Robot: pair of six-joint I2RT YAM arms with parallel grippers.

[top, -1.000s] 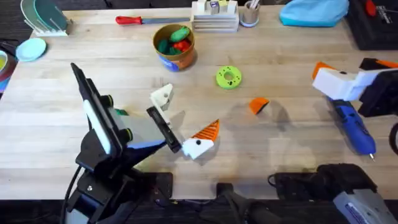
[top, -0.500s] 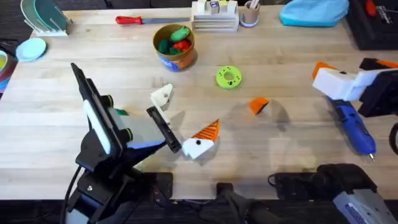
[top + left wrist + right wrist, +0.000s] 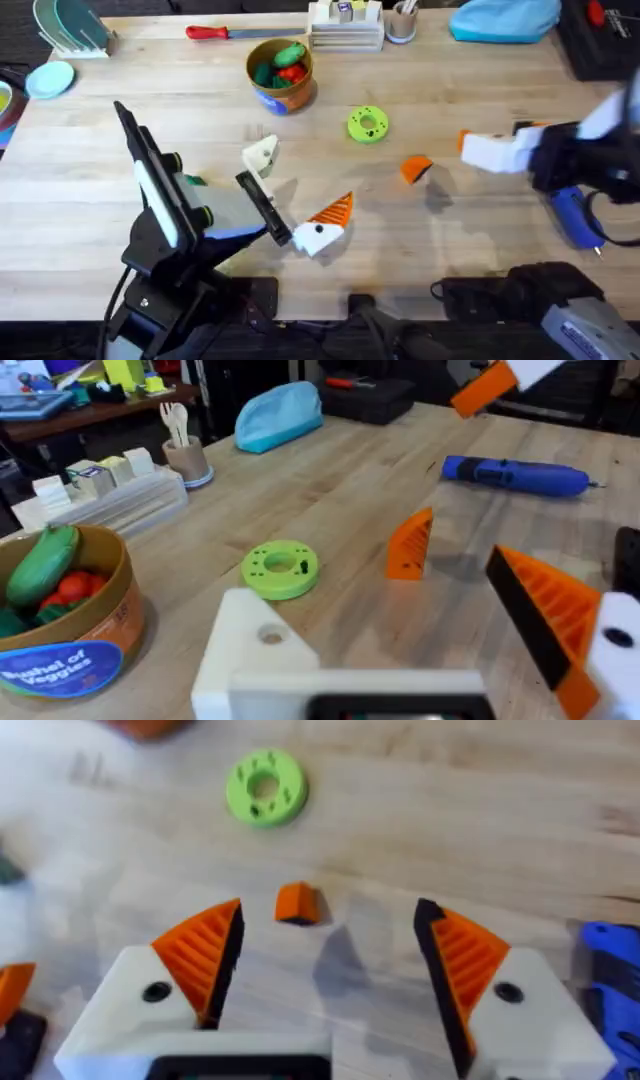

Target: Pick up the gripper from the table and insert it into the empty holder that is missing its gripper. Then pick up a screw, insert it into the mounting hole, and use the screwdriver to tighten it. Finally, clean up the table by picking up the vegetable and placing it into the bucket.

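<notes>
The loose orange gripper (image 3: 416, 168) lies on the table right of centre, also in front of my right gripper (image 3: 296, 903). My right gripper (image 3: 495, 142) hovers just to its right, open (image 3: 330, 965) and holding nothing. My left gripper (image 3: 295, 185) rests open at centre-left. One of its jaws is the bare white holder (image 3: 262, 155) (image 3: 255, 650); the other carries an orange wedge (image 3: 332, 212). The blue screwdriver (image 3: 575, 215) lies at the right, under the right arm. A small dark green vegetable (image 3: 193, 180) peeks out beside the left arm. The bucket (image 3: 280, 75) stands at the back. I cannot make out a screw.
A lime-green ring disc (image 3: 367, 124) lies between the bucket and the loose gripper. At the back edge are a red-handled file (image 3: 225, 32), a white box stack (image 3: 345, 25), a pen cup (image 3: 402, 22) and a blue cloth (image 3: 505, 20).
My right arm has swung left over the table towards the loose orange gripper. The left arm and the objects have not moved.
</notes>
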